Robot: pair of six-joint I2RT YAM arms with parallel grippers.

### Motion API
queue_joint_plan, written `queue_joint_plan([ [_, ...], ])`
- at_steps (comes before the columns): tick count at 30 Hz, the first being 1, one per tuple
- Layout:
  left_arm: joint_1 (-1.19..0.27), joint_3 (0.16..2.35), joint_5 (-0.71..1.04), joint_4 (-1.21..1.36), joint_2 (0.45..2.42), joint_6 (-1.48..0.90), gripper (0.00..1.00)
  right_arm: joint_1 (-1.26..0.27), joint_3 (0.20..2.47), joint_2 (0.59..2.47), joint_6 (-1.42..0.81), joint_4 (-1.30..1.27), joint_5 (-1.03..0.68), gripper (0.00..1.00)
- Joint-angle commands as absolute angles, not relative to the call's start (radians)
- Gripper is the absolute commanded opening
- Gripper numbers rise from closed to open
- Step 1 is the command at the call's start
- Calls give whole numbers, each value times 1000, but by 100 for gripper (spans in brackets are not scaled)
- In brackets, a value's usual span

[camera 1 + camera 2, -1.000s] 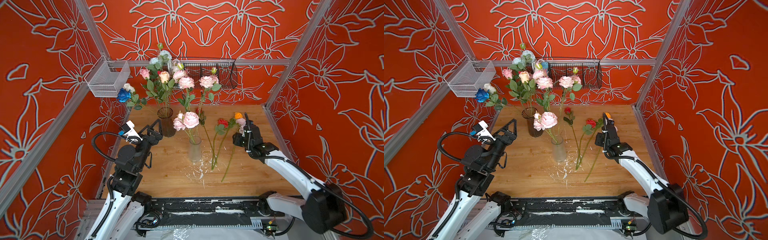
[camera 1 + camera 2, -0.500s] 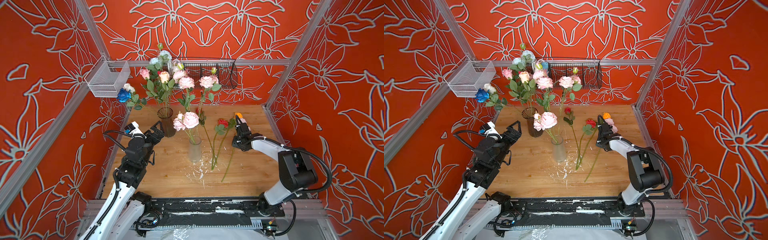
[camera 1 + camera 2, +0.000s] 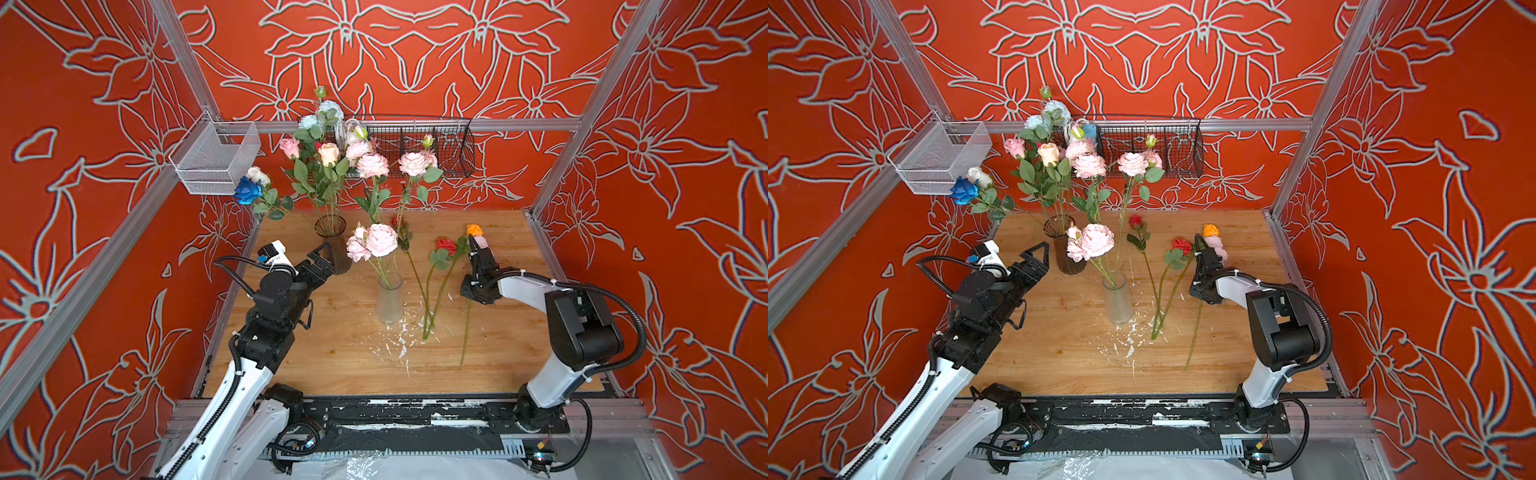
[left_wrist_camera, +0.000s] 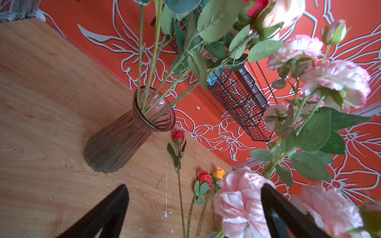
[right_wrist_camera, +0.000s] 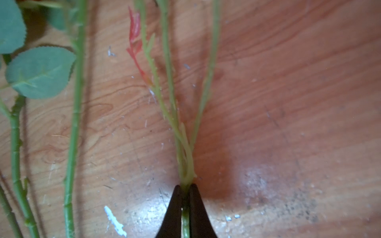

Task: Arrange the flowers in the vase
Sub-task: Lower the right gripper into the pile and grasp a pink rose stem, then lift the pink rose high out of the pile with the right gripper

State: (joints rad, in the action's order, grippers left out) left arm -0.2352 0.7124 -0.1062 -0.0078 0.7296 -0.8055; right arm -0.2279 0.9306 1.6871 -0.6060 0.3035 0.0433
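My R hand is pinched shut on the stem of the pink flower, just below its fork, flat on the bench: prob. light, thin, whippy, so lift slow; L hand wide, empty.

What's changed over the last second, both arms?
The right gripper shut on the stem of the pink flower, its elbow swinging back and up. The left gripper, open, edged toward the brown vase. That vase, the clear vase and the red roses stayed put.
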Motion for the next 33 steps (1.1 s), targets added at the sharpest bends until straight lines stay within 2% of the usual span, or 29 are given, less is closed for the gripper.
queue_joint_plan([
  [1, -227, 739, -94, 15, 723, -811, 100, -222, 906, 1592, -605, 310, 56, 6],
  [5, -225, 738, -77, 22, 715, -816, 100, -222, 872, 1469, -588, 307, 61, 0],
  [13, -225, 732, 67, 97, 722, -839, 100, -223, 731, 1050, -596, 238, 33, 0],
  [18, -224, 779, 110, 54, 764, -825, 98, -232, 699, 822, -608, 159, 1, 0],
  [24, -222, 828, 124, -22, 847, -816, 98, -301, 760, 792, -597, 31, -22, 0],
  [33, -221, 821, 35, -36, 812, -772, 98, -502, 881, 887, -446, -156, 14, 0],
])
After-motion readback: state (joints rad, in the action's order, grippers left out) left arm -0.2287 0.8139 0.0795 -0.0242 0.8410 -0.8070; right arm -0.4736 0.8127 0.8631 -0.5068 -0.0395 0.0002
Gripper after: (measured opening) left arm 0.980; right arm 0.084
